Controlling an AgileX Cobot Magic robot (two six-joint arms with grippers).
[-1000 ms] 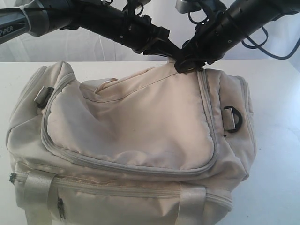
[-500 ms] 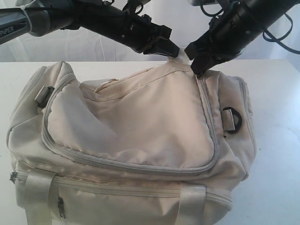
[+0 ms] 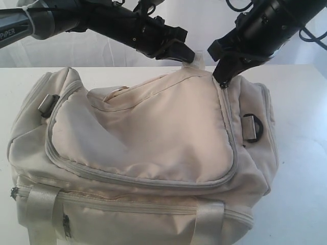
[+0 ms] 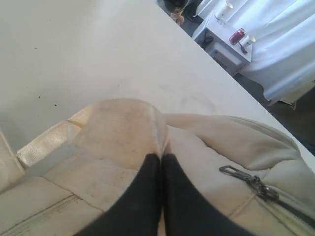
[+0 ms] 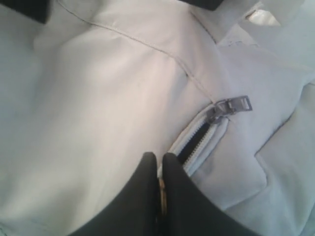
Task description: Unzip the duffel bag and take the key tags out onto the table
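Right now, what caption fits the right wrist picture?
Right gripper shut on the bag's zipper, a short stretch open.

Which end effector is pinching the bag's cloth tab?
The left end effector, shut on the tab; the right end effector is down at the zipper instead.

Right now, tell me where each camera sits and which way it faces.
Exterior: off the arms, facing the bag on the table; left arm and right arm reach in at the top.
Left wrist: looks along the left gripper pinching the bag, table beyond.
Right wrist: looks along the right gripper, shut, onto the zipper.
Shared: all three show the bag.
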